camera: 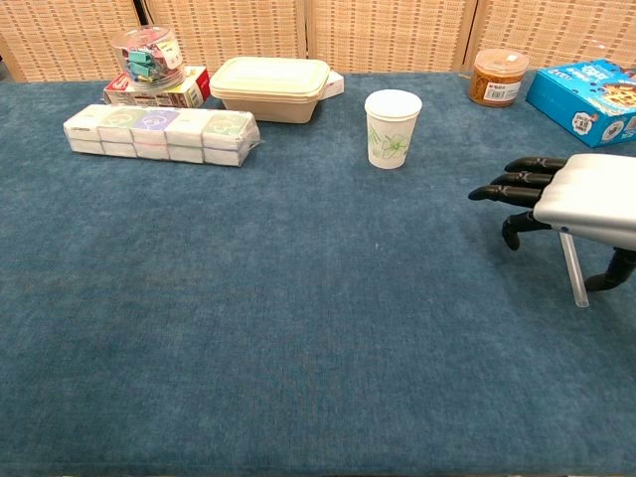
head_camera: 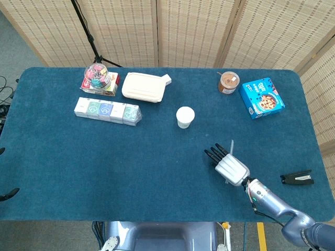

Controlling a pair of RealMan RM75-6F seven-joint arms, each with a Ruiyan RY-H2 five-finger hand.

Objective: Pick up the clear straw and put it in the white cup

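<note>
In the head view, the right hand (head_camera: 229,166) sits low and right of centre in the frame, palm down over the clear straw (head_camera: 231,146), whose upper end pokes out just above the fingers. The fingers (head_camera: 213,153) are spread and reach toward the upper left; nothing is held. The white cup (head_camera: 185,116) stands upright near the middle of the blue table (head_camera: 104,167), well apart from the hand. Two fingertips of the left hand show at the left edge.

In the chest view, the right hand (camera: 571,204) enters from the right edge, fingers apart and curved down over the straw (camera: 573,270), which lies flat on the cloth beneath it. The cup (camera: 392,128) stands upper centre.
</note>
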